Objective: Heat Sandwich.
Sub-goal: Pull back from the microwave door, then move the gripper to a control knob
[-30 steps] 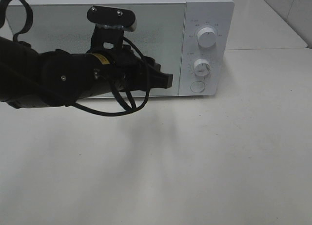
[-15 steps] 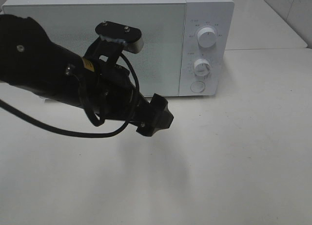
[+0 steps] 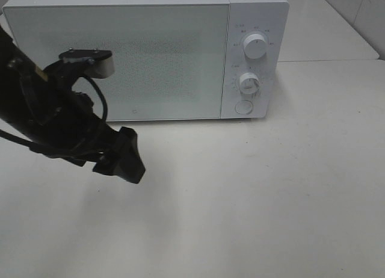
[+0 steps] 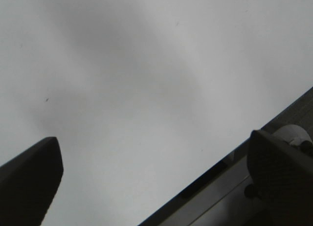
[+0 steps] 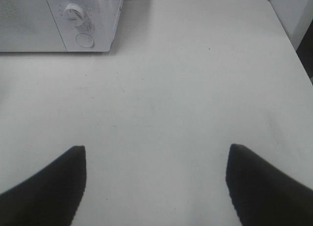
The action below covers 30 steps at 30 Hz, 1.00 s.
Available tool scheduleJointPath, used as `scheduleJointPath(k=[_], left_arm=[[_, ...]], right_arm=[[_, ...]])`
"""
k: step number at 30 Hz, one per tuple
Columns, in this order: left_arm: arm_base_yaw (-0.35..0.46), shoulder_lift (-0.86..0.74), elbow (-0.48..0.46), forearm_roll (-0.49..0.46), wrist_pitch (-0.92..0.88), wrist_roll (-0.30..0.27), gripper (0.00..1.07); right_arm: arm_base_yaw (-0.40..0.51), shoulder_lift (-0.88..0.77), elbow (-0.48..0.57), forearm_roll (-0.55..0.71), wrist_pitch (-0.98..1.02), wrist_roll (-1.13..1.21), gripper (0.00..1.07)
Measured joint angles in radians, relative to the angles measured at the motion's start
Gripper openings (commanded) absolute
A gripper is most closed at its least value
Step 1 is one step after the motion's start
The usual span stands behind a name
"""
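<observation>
The left arm has swung away from the middle of the frame, where it covered the microwave door, to the left edge. Its claw now hangs lower, over the counter.

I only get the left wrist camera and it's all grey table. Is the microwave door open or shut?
Observer: Shut. The high camera shows the microwave with its door closed flat.
Operator: Where's the sandwich?
Observer: No camera shows a sandwich. The high view has only bare table in front of the microwave.
Operator: What's my other claw doing?
Observer: The right claw is open and empty above the table, and its camera catches a microwave knob.
</observation>
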<state>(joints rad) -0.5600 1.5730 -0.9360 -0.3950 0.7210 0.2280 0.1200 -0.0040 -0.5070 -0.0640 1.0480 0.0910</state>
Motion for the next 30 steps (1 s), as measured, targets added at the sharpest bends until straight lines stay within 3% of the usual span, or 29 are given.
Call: scheduleJointPath(k=[11,21,25,27,30], left_arm=[[0.196,-0.023,0.011,0.078,0.162,-0.01,0.97],[0.484,-0.27,0.112,0.147,0.219,-0.037,0.97],[0.55,-0.341,0.116,0.168,0.255,-0.056,0.97],[0.613,-0.423,0.116,0.216,0.292,-0.093,0.97],[0.64,-0.491,0.116,0.258,0.314,-0.114,0.97]], right_arm=[[0.0,0.0,0.0,0.0,0.0,0.0,0.76],[0.0,0.0,0.0,0.0,0.0,0.0,0.75],[0.0,0.0,0.0,0.0,0.0,0.0,0.75],[0.0,0.0,0.0,0.0,0.0,0.0,0.75],[0.0,0.0,0.0,0.0,0.0,0.0,0.75]])
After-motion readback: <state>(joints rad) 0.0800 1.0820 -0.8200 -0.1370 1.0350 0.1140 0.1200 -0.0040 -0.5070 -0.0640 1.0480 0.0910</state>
